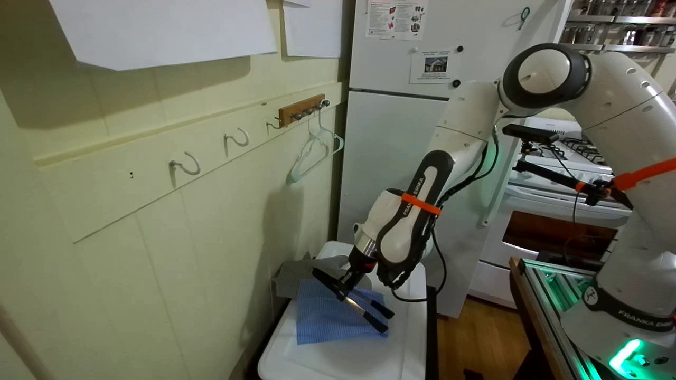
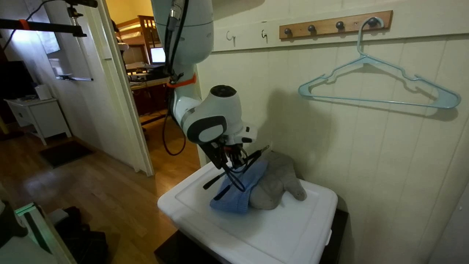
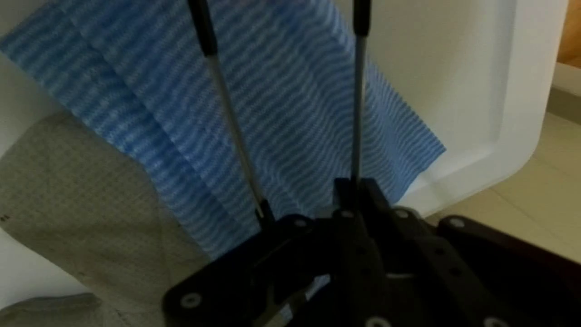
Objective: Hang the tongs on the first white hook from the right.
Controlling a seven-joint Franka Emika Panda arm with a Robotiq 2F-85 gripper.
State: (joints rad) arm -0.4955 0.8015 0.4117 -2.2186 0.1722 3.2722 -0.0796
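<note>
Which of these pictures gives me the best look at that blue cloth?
The wrist view: the blue cloth appears largest there, its stripes plainest, though the picture's top edge crops it. Both exterior views show it smaller, partly behind the tongs.

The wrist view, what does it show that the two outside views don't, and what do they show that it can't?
Only the wrist view shows the round screw heads on the tool and the fine dotted texture of the gray fabric. Only the exterior views show the light-blue clothes hanger, the wooden peg rail and a white wall hook. All share the tongs, the tool, the blue striped cloth, the white bin lid and the gray fabric itself.
</note>
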